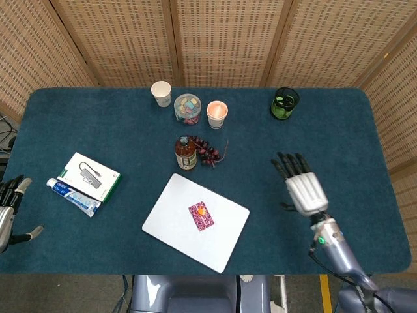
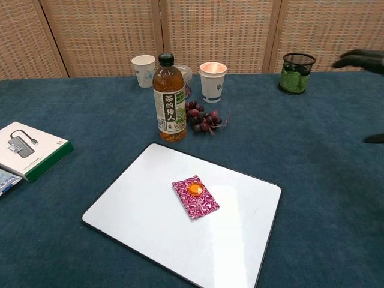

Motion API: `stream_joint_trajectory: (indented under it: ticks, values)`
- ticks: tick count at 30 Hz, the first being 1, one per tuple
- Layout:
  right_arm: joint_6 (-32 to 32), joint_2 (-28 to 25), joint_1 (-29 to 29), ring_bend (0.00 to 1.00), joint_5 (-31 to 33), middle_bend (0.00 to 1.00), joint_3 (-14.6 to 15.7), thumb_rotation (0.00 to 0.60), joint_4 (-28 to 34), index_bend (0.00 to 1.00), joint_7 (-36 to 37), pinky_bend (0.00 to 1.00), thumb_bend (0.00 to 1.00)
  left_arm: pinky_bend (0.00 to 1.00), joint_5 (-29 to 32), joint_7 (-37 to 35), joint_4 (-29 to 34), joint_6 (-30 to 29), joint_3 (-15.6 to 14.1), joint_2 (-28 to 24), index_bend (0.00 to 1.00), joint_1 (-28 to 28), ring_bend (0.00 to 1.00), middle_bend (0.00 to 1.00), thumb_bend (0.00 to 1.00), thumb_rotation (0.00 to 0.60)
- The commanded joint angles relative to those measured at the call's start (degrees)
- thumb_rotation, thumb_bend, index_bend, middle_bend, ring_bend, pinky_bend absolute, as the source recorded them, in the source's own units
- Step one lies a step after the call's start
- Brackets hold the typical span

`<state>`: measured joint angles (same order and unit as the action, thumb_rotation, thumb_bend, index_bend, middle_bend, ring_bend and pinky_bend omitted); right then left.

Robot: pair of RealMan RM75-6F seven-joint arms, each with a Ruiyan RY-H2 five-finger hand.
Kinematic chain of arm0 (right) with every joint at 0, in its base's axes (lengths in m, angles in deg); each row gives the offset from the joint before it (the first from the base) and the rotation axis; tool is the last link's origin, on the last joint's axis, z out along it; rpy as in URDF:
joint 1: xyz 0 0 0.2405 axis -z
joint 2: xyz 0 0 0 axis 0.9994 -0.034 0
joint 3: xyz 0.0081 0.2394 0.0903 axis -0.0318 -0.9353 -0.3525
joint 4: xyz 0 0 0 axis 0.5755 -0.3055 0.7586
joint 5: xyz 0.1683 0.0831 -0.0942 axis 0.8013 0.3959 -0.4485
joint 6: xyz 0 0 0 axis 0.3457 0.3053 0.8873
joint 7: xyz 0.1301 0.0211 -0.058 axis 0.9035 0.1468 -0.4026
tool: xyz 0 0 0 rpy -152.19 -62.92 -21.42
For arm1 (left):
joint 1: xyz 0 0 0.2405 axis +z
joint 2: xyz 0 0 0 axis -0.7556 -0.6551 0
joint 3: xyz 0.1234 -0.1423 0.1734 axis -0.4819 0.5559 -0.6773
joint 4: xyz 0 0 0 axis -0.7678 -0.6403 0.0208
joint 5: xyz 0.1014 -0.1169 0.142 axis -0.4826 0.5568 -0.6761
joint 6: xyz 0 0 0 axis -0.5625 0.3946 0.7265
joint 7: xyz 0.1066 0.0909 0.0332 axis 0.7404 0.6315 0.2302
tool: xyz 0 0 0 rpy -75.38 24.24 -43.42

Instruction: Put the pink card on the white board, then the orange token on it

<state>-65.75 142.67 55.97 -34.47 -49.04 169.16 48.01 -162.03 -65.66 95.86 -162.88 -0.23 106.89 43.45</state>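
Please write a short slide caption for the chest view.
Orange token on pink card, centred on white board; bottle behind.

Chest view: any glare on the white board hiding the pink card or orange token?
Chest view: soft sheen on the glossy white board, right of the pink patterned card, which stays sharp, as does the round orange token. Head view: board evenly lit, no glare; card small but clear.

1. The bottle [image 2: 168, 99] has a green and white label with large Chinese characters; they look like 茶的传人, but I am not sure.
2. The white box [image 2: 28, 148], toothpaste tube [image 1: 73, 197] and paper cups carry print too small to read.
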Motion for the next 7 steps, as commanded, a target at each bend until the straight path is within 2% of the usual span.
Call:
stream_joint_trajectory:
  ticks: [1, 7]
  values:
    - [-10.6, -4.3, 10.6, 0.0, -4.7, 0.0, 4.9, 0.6, -2.9, 0.0, 8.5, 0.0, 0.0, 0.0, -0.9, -0.3, -0.3, -1.2, -0.1, 0.3, 0.0, 0.6, 0.0, 0.0, 0.0, 0.6]
    - [-17.0, -4.4, 16.5, 0.0, -8.9, 0.0, 5.3, 0.6, -3.9, 0.0, 13.0, 0.0, 0.0, 0.0, -2.3, -0.4, -0.7, -3.0, -0.3, 0.5, 0.0, 1.3, 0.0, 0.0, 0.0, 0.6]
